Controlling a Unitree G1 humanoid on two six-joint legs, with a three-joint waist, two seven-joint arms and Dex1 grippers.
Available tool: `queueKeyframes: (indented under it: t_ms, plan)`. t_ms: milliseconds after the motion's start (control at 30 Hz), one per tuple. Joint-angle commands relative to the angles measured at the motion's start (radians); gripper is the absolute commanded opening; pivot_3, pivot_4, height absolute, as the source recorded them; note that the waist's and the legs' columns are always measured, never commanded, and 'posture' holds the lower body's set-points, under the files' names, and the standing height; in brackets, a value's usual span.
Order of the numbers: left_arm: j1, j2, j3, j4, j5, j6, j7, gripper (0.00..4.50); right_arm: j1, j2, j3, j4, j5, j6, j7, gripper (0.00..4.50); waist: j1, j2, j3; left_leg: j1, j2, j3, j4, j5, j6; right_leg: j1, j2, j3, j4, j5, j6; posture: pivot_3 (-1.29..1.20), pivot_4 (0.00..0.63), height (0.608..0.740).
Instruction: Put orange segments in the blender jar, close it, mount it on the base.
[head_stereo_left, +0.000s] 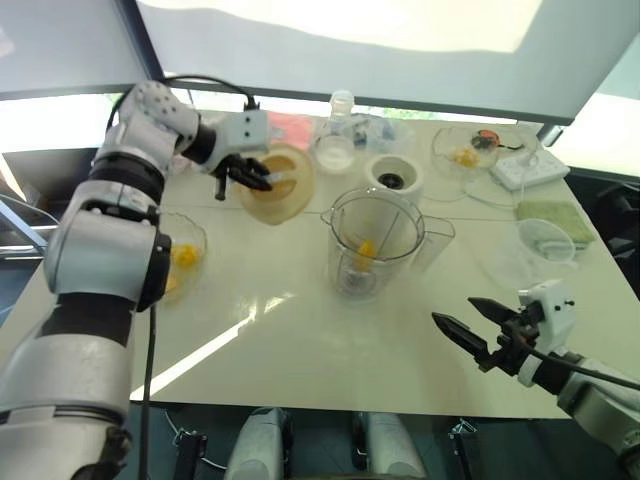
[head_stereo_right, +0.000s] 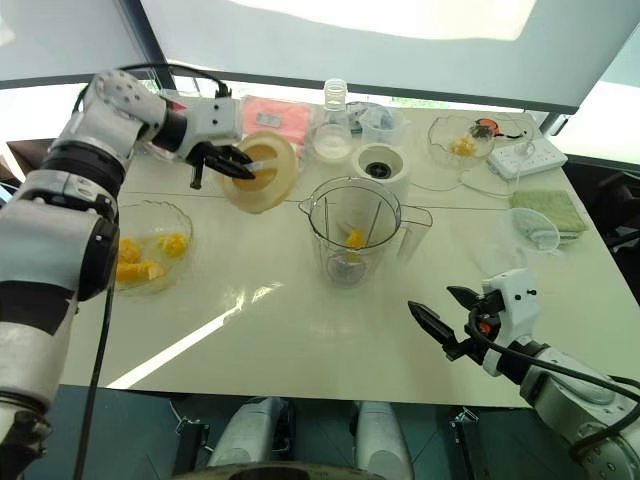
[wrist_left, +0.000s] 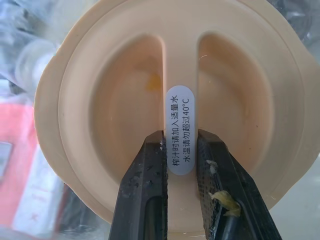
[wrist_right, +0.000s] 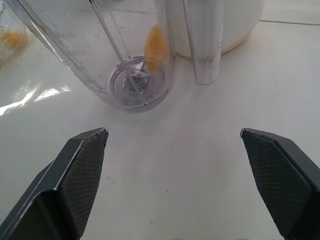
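**A:** The right jaws (head_stereo_left: 474, 322) are standing wide apart with nothing between them, hovering low over the near edge of the worktop (head_stereo_left: 300, 350). The blender jar (head_stereo_left: 372, 243) is sitting just ahead of them, upright, mouth uncovered, with an orange segment (wrist_right: 155, 42) lying by the blade hub.

**B:** And the left jaws (head_stereo_left: 262, 176)?

**A:** Those are pinching nearly closed on the centre rib of the cream lid (wrist_left: 175, 100), which is hanging tilted in the air, off the worktop. The jar is sitting off to their right and nearer the robot; the white base (head_stereo_left: 393, 175) is standing right behind the jar.

**B:** So closing the jar is the step in hand, I'd say.

**A:** I'd say so too. The lid is needing levelling first, then carrying across until it is centred over the rim, then lowering straight. A tilted lid will probably catch one edge and ride up.

**B:** Is the jar likely to slide when pressed?

**A:** Possibly; it is light clear plastic. The right jaws are facing its handle (wrist_right: 205, 40), so steadying it there looks sensible.

**B:** More fruit?

**A:** More orange segments (head_stereo_right: 150, 258) are lying in the glass bowl (head_stereo_right: 190, 215) below the left jaws.
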Motion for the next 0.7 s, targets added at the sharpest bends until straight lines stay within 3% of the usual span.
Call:
queueKeyframes:
  t_ms: [33,367,700]
  plan:
    - [-0.157,-0.019,0.082,-0.019,-0.088,0.068,-0.078,0.23,-0.011,0.021,-0.006,0.014,-0.035,-0.041,0.011,4.5,0.001,-0.001,0.0,0.0,0.0,0.0,0.0,0.0,0.0,0.0,0.0,0.0,0.0,0.0,0.0,0.0,0.15,0.74]
    - [-0.339,-0.193,0.019,-0.006,-0.099,0.221,-0.143,0.23,-0.022,0.102,0.05,0.02,-0.115,-0.082,-0.002,4.5,-0.003,0.001,0.0,0.001,-0.001,0.0,0.0,0.0,0.001,0.0,0.0,0.001,0.001,-0.001,0.002,0.0,0.15,0.74]
    - [-0.32,-0.337,-0.166,0.02,-0.125,0.23,-0.145,0.23,-0.03,0.192,0.069,-0.015,-0.203,-0.137,-0.079,4.5,-0.002,0.001,0.0,0.0,0.0,-0.002,0.001,0.0,0.001,-0.001,0.001,0.001,0.001,-0.001,0.001,0.0,0.15,0.74]
